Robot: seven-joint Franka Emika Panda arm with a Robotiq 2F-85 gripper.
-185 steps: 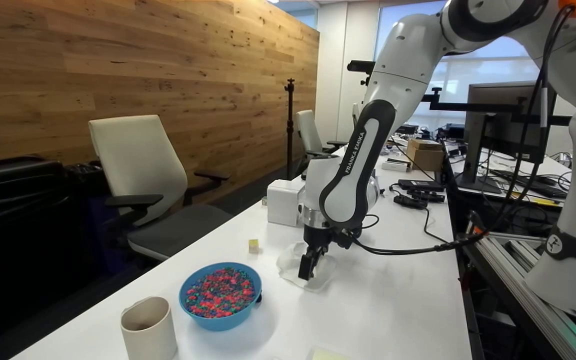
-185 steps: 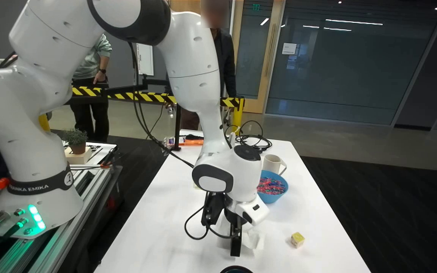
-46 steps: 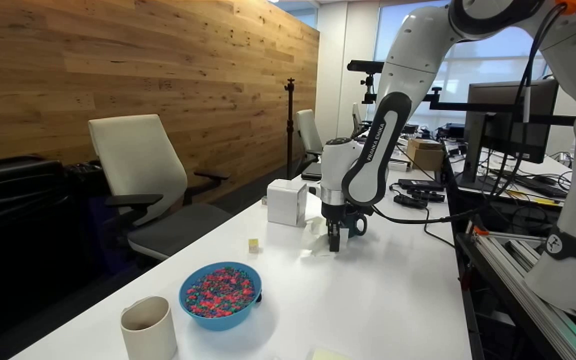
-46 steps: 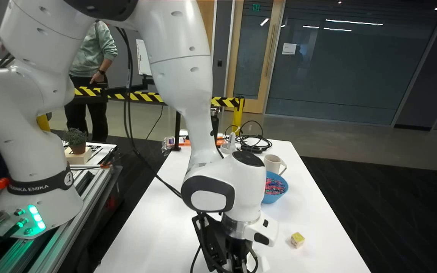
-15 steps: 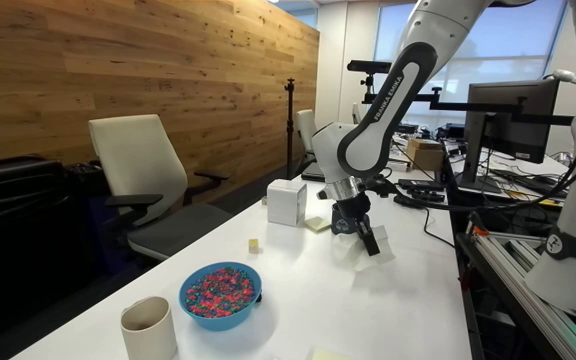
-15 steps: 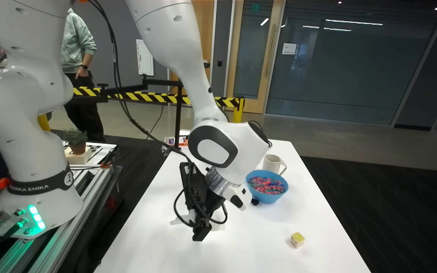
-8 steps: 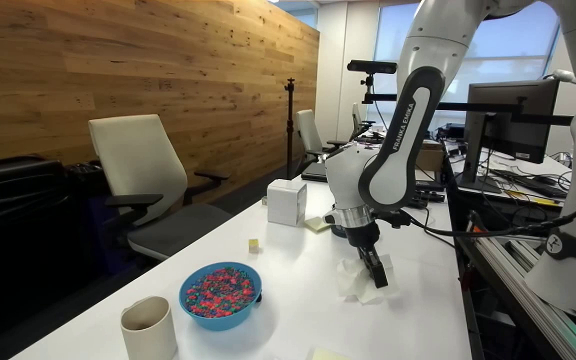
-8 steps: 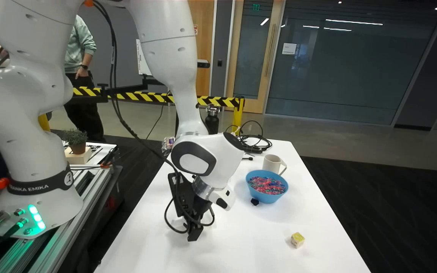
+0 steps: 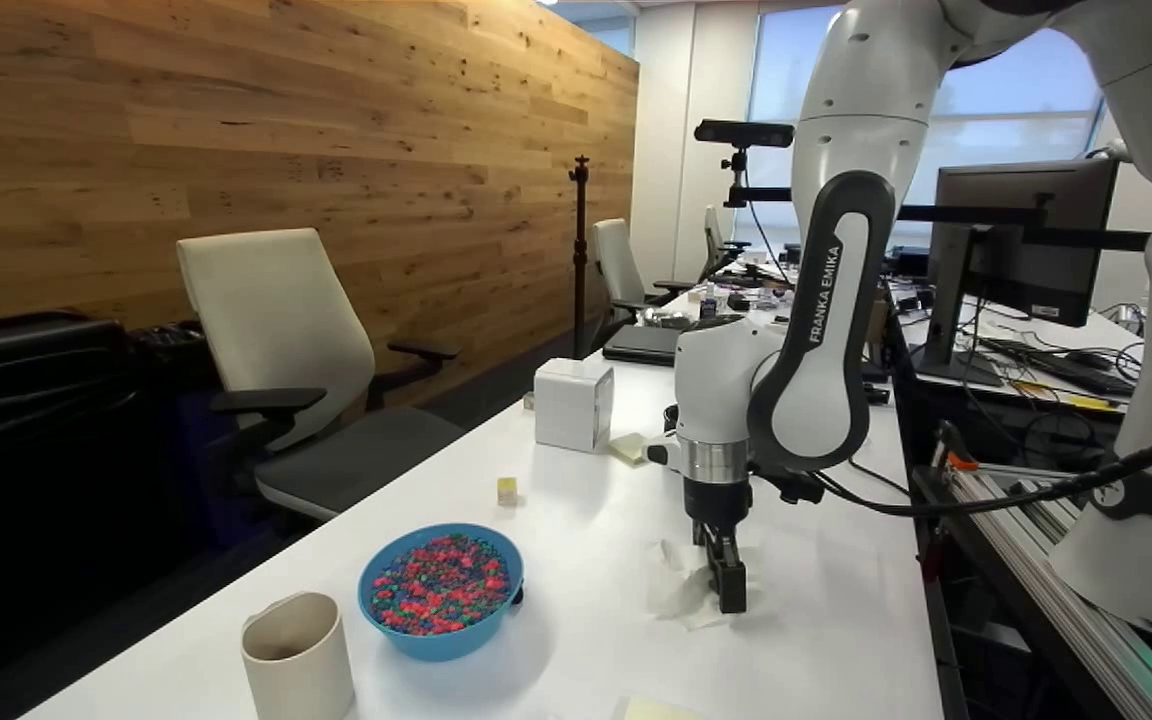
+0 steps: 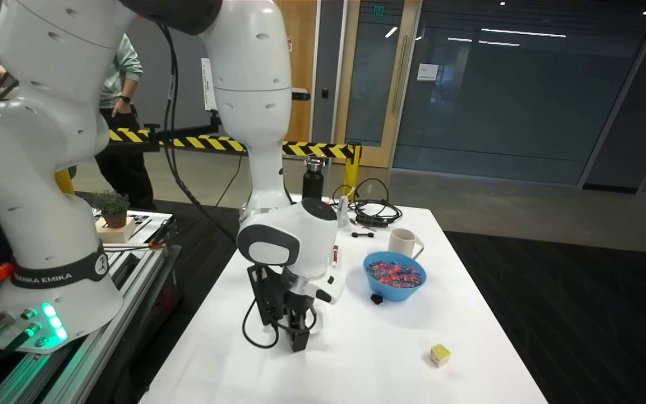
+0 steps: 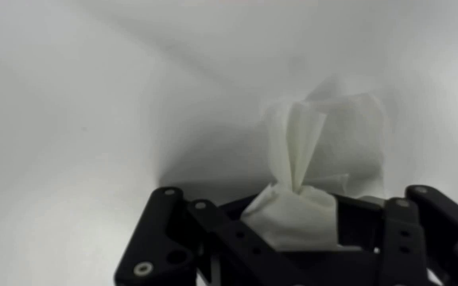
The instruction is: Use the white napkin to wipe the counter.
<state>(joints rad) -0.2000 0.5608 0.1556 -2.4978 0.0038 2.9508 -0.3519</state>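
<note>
One beige mug (image 9: 296, 655) stands at the near left on the table (image 9: 826, 640), in an exterior view; rightward from it I count one blue bowl (image 9: 436, 649), filled with red, blue and green bits (image 9: 444, 588) too many to number; one small black thing (image 9: 519, 597) sits just beside the bowl's right side; one cube (image 9: 507, 492) with yellow on it lies farther back; one tiny pale block (image 9: 528, 402) shows just left of one upright white box (image 9: 563, 407); one pale yellow pad (image 9: 627, 449) lies near the box on its right; one pale yellow sheet (image 9: 658, 711) is cut off at the bottom edge; then comes one white napkin (image 9: 674, 588), well right of the bowl, low over the table; on it is my one pair of jaws, pointing down, pressed together and clamped on the napkin, its pinched folds between them; in the wrist view the napkin is gathered into a tight pleat, its loose end fanned out beyond; the folds partly hide the jaws, and whether these touch the table I cannot tell; one monitor (image 9: 1056, 280) stands well to the right, farther back.
</note>
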